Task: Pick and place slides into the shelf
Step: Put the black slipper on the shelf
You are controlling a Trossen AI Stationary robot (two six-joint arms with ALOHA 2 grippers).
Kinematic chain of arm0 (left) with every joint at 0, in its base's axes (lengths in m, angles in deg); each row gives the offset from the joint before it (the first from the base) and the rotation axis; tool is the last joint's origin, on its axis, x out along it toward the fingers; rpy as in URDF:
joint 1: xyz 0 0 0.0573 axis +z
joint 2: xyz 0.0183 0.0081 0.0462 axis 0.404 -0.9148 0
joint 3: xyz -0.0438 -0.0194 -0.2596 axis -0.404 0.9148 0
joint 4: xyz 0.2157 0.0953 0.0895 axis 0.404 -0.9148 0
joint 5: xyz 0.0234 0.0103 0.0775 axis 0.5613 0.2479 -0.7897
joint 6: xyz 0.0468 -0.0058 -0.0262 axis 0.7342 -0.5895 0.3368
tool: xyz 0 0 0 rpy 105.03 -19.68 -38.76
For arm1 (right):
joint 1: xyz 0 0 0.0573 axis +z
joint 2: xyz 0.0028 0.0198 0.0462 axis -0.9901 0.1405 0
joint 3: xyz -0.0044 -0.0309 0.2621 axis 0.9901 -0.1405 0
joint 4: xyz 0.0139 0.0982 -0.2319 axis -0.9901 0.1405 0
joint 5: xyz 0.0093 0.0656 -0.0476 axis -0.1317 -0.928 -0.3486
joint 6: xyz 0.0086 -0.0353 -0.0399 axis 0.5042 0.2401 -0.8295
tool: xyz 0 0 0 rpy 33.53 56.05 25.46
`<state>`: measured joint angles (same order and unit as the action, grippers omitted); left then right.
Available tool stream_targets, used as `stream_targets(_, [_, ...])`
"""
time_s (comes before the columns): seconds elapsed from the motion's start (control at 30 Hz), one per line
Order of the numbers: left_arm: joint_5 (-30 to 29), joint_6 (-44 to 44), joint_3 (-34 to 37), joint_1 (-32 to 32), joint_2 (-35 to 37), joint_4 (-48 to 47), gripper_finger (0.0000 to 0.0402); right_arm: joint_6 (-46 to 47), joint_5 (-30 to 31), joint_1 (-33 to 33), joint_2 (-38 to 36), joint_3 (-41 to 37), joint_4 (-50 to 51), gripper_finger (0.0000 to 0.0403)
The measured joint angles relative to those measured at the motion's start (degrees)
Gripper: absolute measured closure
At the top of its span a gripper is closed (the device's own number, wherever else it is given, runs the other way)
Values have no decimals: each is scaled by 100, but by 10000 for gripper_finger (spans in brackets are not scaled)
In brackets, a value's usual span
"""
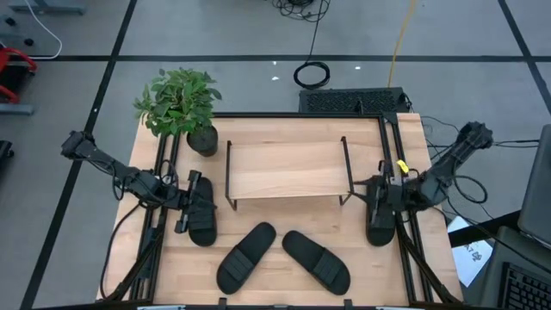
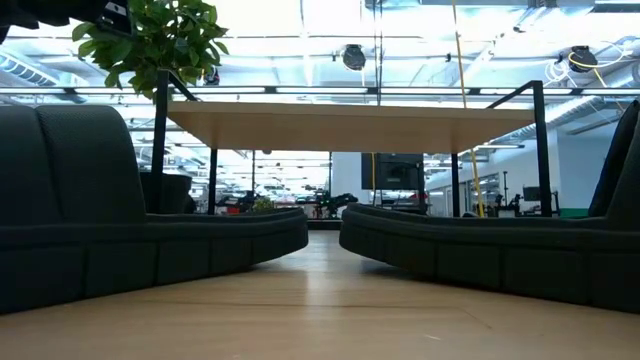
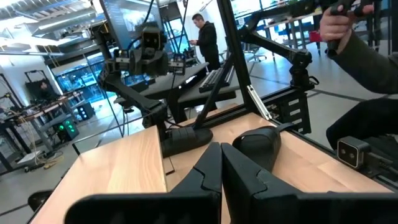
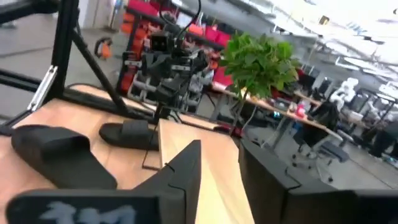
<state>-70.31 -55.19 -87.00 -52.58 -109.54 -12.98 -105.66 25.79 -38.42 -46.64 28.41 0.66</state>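
Observation:
Four black slides lie sole-down on the table. One is at the left (image 1: 203,220), one at the right (image 1: 380,226), and two are near the front edge (image 1: 245,257) (image 1: 317,261). The shelf (image 1: 286,169) stands at the table's middle with its board bare. My left gripper (image 1: 191,200) is shut and hangs over the left slide's middle; nothing shows between its fingers in the left wrist view (image 3: 221,152). My right gripper (image 1: 379,200) is open (image 4: 221,152) over the right slide's far end. The wrist views do not show the slide under each gripper.
A potted plant (image 1: 181,103) stands at the far left corner, beside the shelf. Black frame rails (image 1: 159,215) (image 1: 405,232) run along the table's left and right sides. People show in the room beyond the table (image 3: 205,34) (image 3: 360,37).

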Motion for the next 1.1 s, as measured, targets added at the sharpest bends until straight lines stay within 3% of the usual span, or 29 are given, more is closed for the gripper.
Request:
stream_targets(0.13, [2, -61, 0, 0, 0, -4, 394, 550, 221, 619, 486, 557, 625, 293])
stream_targets(0.33, [4, -186, 0, 0, 0, -13, 394, 1182, 785, 1958, 1001, 1196, 1406, 320])
stream_targets(0.67, [4, -188, 0, 0, 0, -13, 394, 1443, 3565, 3857, 1284, 1629, 1465, 396])
stream_targets(0.93, [2, -177, 0, 0, 0, -7, 394, 1433, 3651, 4070, 1416, 1465, 1492, 402])
stream_targets(1.1, [2, -148, 0, 0, 0, -7, 394, 2040, 3619, 4014, 1420, 1045, 1482, 402])
